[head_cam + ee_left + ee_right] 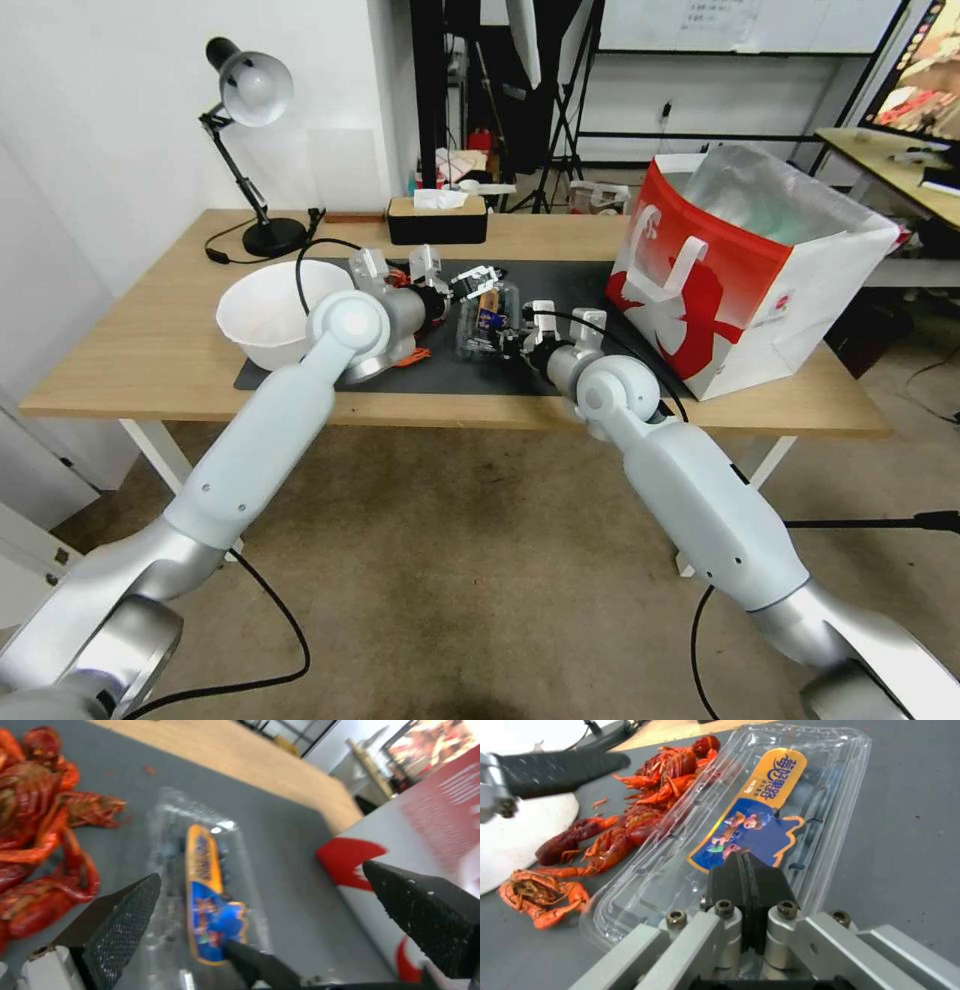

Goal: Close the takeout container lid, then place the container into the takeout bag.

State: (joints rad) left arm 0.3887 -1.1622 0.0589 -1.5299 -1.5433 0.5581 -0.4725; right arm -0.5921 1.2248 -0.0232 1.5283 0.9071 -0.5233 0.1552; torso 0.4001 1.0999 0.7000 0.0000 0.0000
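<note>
- Overhead, we see both arms reaching over the dark mat (590,285); the takeout container (487,318) lies between them, partly hidden by the grippers, beside the takeout bag (745,275).
- From the left wrist, the left gripper (260,907) hovers above the container, fingers wide apart.
- From the right wrist, the right gripper (745,870) has its fingers pressed together on the lid (760,813); crayfish (620,828) lie beside it.

Red crayfish (630,813) beside white bowl (265,320)
</note>
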